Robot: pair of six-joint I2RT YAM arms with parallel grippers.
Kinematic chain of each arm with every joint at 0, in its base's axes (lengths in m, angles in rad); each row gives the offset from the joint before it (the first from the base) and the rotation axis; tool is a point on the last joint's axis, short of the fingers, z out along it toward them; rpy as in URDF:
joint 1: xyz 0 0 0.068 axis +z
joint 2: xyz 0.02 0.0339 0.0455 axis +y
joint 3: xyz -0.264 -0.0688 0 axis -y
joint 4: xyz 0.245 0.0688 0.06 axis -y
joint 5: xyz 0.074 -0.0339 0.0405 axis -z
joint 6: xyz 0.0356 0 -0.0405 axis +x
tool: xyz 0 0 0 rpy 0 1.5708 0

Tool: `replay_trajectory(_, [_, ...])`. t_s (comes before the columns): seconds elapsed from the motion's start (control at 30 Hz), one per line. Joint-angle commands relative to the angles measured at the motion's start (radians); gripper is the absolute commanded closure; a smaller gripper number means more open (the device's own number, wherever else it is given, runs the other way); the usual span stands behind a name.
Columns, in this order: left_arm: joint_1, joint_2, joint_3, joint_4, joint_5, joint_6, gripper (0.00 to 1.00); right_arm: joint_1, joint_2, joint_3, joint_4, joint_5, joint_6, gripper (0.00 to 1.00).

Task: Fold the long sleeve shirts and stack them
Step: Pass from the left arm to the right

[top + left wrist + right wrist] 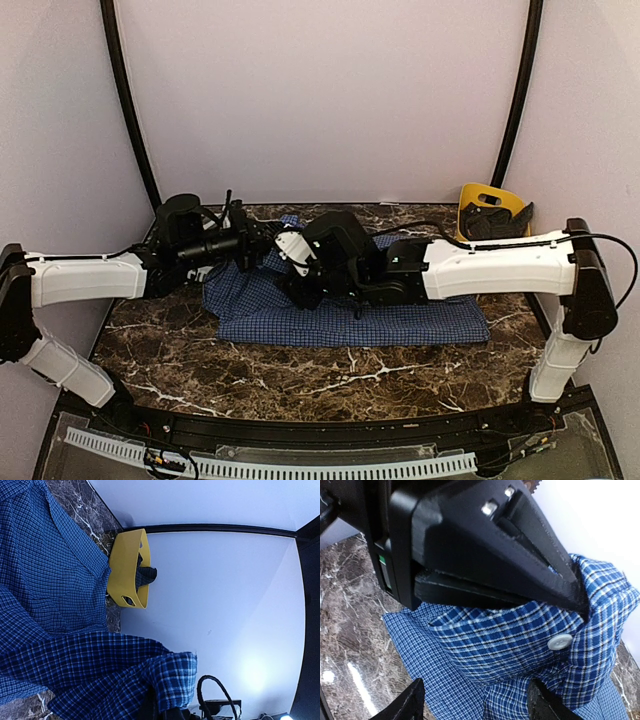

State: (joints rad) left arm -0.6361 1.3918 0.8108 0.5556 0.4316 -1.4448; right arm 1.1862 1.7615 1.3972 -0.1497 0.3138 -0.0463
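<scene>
blue check shirt (350,315) spread mid-way on marble table (300,380), one cuff raised off it. left gripper (577,600) clamped tight on that cuff, just beside white button (560,641). right gripper (476,685) faces cuff from close by, fingers (412,702) spread wide, holding nothing. yellow bin (480,193) at back right corner, dark cloth (146,575) inside.

The right arm (490,265) hides the middle of the blue shirt (350,322).
</scene>
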Motion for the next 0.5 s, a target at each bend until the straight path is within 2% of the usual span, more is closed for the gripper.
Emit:
replay_trajectory(0.0, [-0.005,0.002,-0.022,0.064,0.031,-0.053,1.00,0.020,0.037,0.050,0.036,0.148,-0.058,0.34])
replay_trajectory(0.17, [-0.005,-0.009,-0.045,0.075,0.022,-0.075,1.00,0.034,0.061,0.060,0.088,0.250,-0.085,0.36])
replay_trajectory(0.37, [-0.005,-0.013,-0.078,0.104,0.015,-0.105,1.00,0.046,0.048,0.018,0.203,0.269,-0.105,0.39])
replay_trajectory(0.47, [-0.005,-0.010,-0.086,0.121,0.016,-0.115,1.00,0.050,0.036,-0.008,0.247,0.269,-0.119,0.46])
